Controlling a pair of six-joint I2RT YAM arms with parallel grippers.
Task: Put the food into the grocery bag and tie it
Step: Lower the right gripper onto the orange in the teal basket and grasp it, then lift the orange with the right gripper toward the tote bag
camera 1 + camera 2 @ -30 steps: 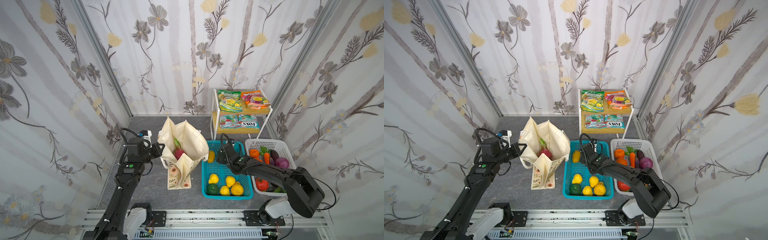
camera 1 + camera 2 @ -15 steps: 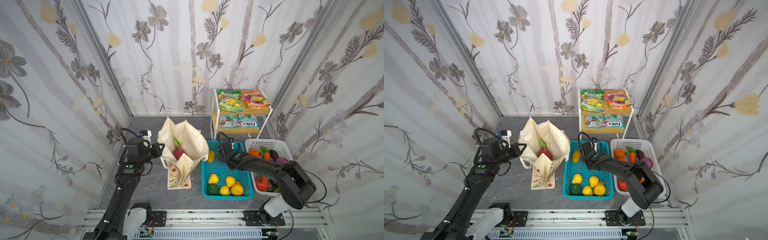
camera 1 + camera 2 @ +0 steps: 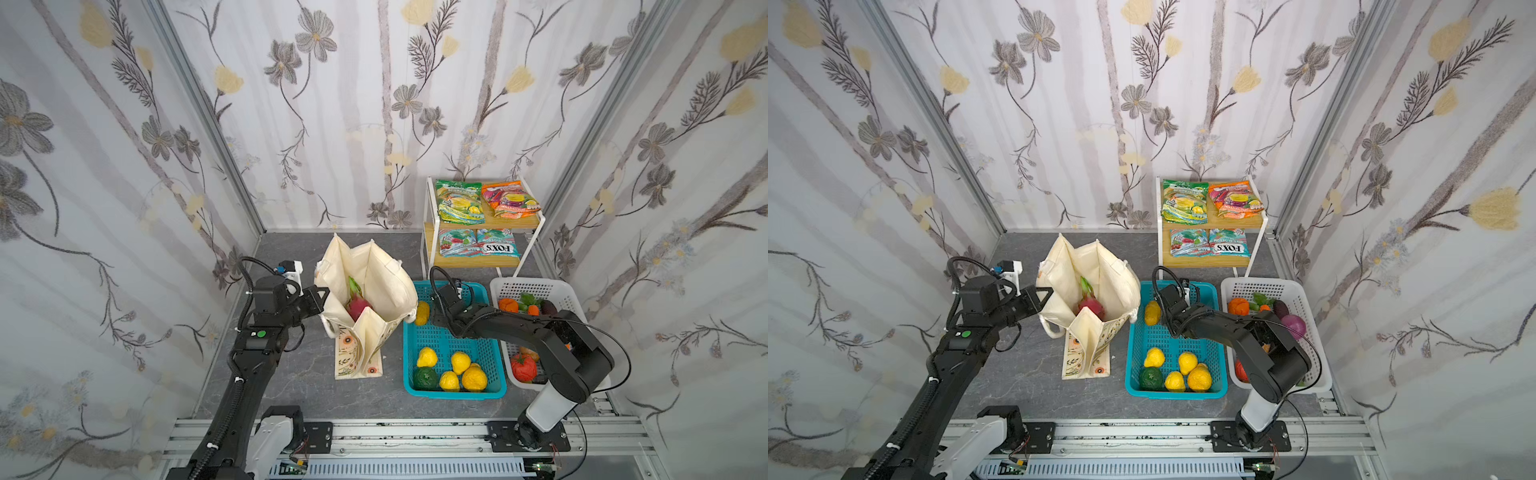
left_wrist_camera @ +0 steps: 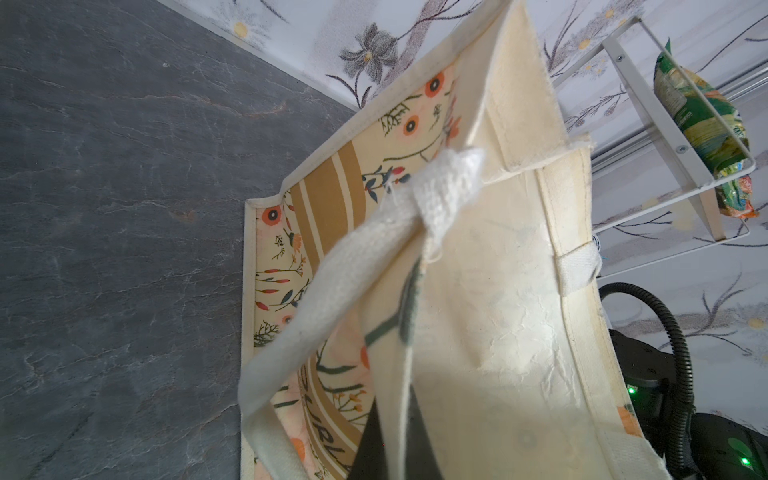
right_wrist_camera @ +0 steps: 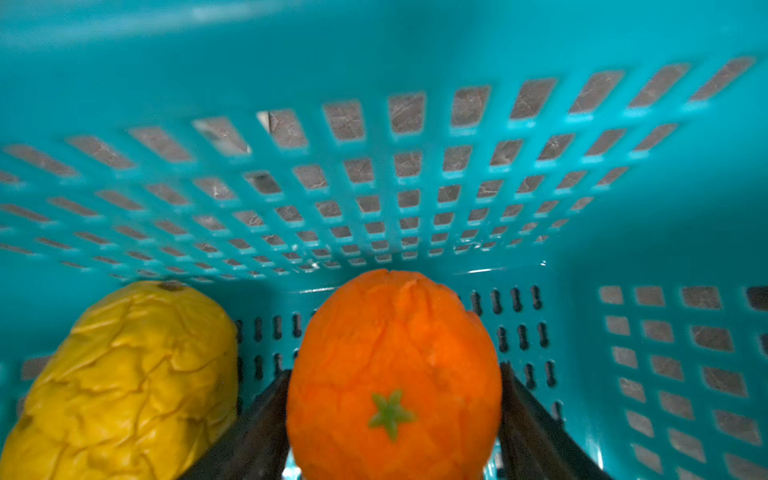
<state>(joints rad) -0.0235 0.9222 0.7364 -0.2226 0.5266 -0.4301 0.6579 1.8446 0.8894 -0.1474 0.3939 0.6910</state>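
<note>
**Two arms busy, one fruit bagged**

Left gripper [image 3: 321, 296] is pinched tight on the left rim of the grocery bag [image 3: 382, 278]. The bag stands open on the grey floor, approx mid-scene in both top views. In the left wrist view a dark finger [image 4: 368, 457] sits against the cream fabric, w/ the white rope handle [image 4: 332, 270] drooping across the bag's printed outer side. A pink dragon fruit [image 3: 357, 305] lies inside the bag.

Right gripper [image 5: 395, 370] is down in the far end of the teal basket [image 3: 494, 390], just right of the bag. In the right wrist view its two dark fingers [image 5: 266, 415] press on opposite sides of an orange [image 5: 392, 332]; can't tell if the orange is off the mesh. A yellow toy fruit [image 5: 124, 374] lies just beside it, w/ one finger b/w them.

Other food: lemons [image 3: 460, 362] at the teal basket's near end and veg in the white basket [image 3: 532, 286]. A green snack packet [image 3: 459, 201] and an orange snack packet [image 3: 509, 199] sit on the shelf rack [image 3: 428, 232] at the back.
</note>
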